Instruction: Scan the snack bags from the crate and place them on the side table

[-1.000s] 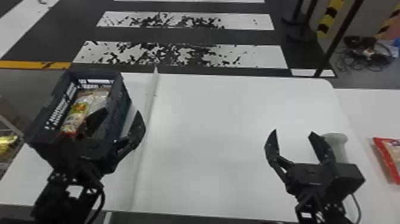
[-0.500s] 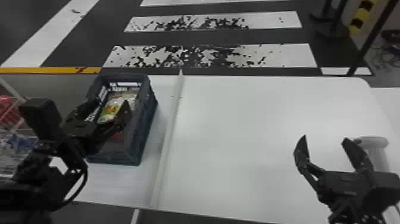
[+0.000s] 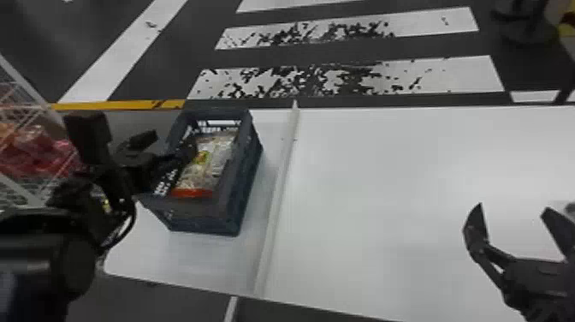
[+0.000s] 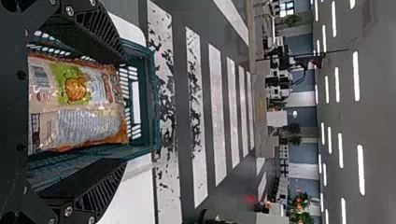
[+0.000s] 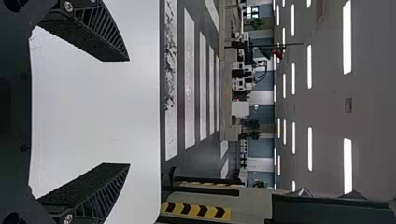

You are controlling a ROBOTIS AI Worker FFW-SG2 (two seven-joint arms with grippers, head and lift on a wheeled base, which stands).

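1. Head view: the snack bag [image 3: 216, 160] lies in the crate [image 3: 246, 188], its long way running near to far, like the crate's.
2. Left gripper [image 3: 174, 141] is wide open, the bag just to its right.
3. Right gripper [image 3: 513, 208], open too, is well apart.

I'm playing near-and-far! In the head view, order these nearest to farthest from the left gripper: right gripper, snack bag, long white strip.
1. Snack bag, inside the crate.
2. Long white strip, right of the crate.
3. Right gripper, far right side.
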